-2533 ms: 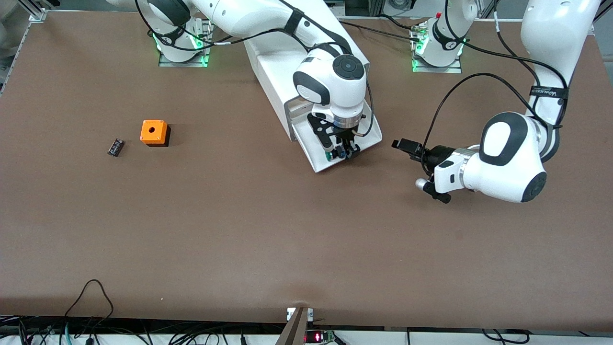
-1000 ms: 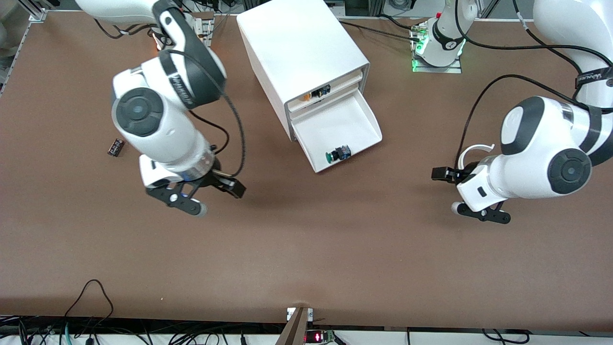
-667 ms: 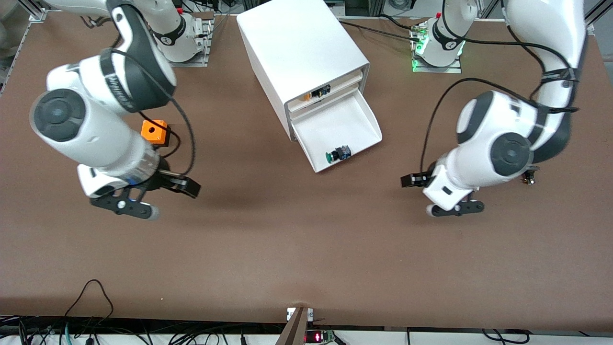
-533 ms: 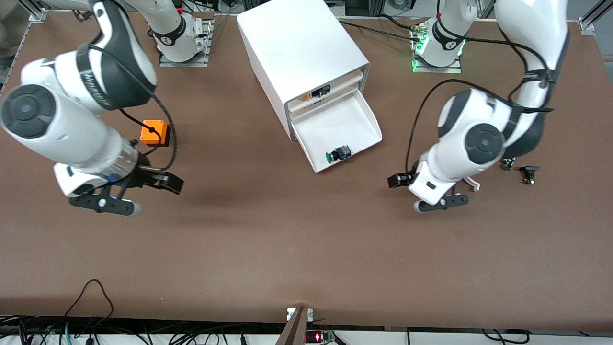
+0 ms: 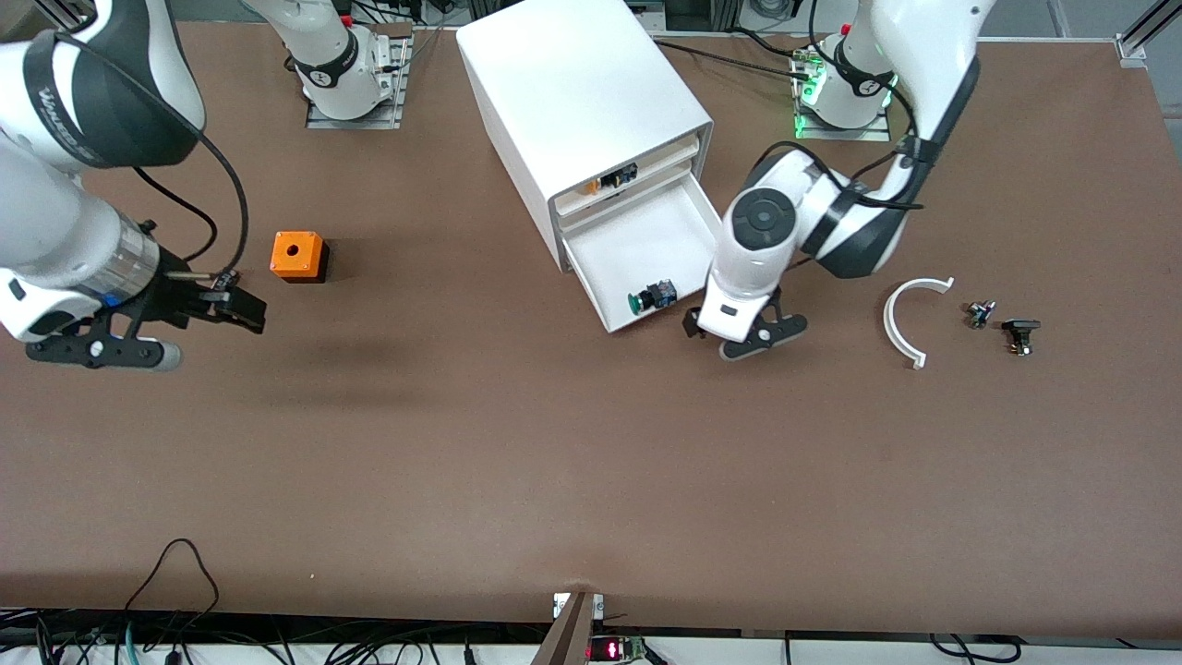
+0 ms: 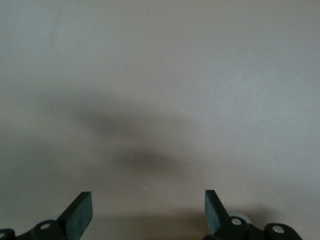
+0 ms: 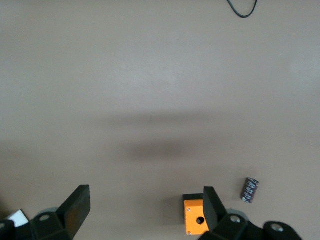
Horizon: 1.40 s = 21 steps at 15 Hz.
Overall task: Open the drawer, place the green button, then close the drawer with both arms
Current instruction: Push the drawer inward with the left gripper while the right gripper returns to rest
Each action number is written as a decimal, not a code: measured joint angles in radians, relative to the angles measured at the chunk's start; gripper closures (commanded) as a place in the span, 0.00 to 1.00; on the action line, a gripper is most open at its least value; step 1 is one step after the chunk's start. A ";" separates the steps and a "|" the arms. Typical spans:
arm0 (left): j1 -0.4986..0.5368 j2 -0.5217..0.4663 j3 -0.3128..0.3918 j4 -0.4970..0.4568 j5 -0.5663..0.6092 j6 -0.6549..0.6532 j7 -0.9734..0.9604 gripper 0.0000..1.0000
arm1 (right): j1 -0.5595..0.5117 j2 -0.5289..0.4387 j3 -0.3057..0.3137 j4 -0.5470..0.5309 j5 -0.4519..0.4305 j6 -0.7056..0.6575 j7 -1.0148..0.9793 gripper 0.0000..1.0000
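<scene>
Front view: the drawer, middle tray of the white cabinet, is pulled out, and the button lies inside it near the front lip, green cap toward the right arm's end of the worktop. So placing looks done; closing is what's left. The left claw hangs low just beside the drawer's front corner, fingers spread and empty, likely lining up to push the tray shut. The right claw sits well away from the cabinet toward the right arm's end of the worktop, fingers spread, empty, waiting, probably parked clear so the drawer front stays free. The orange cube with a hole sits between that claw and the cabinet. The upper drawer is slightly open with small parts showing. Toward the left arm's end from the cabinet: a white curved piece and two small dark parts.

Left wrist view: only bare worktop and the two spread fingertips; nothing between them, cabinet not in frame.

Right wrist view: fingertips spread, nothing held. The orange cube and a small black cylinder-like part lie just beside each other on the worktop; only a corner of the cabinet's open drawer is visible, at the lower left edge.
</scene>
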 measured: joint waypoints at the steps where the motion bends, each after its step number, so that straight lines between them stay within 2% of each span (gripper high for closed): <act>1: -0.006 0.009 0.000 -0.001 0.000 0.000 -0.007 0.01 | 0.000 -0.029 -0.008 -0.033 0.000 0.013 -0.019 0.00; 6: -0.027 0.043 0.001 -0.003 0.000 0.005 -0.008 0.01 | -0.001 -0.183 -0.035 -0.213 0.000 0.102 -0.056 0.00; 9: -0.040 0.051 -0.001 -0.003 0.000 0.006 -0.008 0.01 | -0.001 -0.249 -0.042 -0.275 0.000 0.115 -0.074 0.00; 13: -0.048 0.063 -0.046 -0.009 0.000 0.005 -0.013 0.01 | -0.001 -0.277 -0.048 -0.288 0.005 0.104 -0.096 0.00; 17: -0.042 0.063 -0.073 -0.025 -0.001 0.004 -0.016 0.01 | -0.001 -0.277 -0.048 -0.287 0.053 0.091 -0.096 0.00; 21: -0.036 0.063 -0.104 -0.040 -0.028 0.003 -0.021 0.01 | -0.001 -0.277 -0.049 -0.254 0.054 0.052 -0.103 0.00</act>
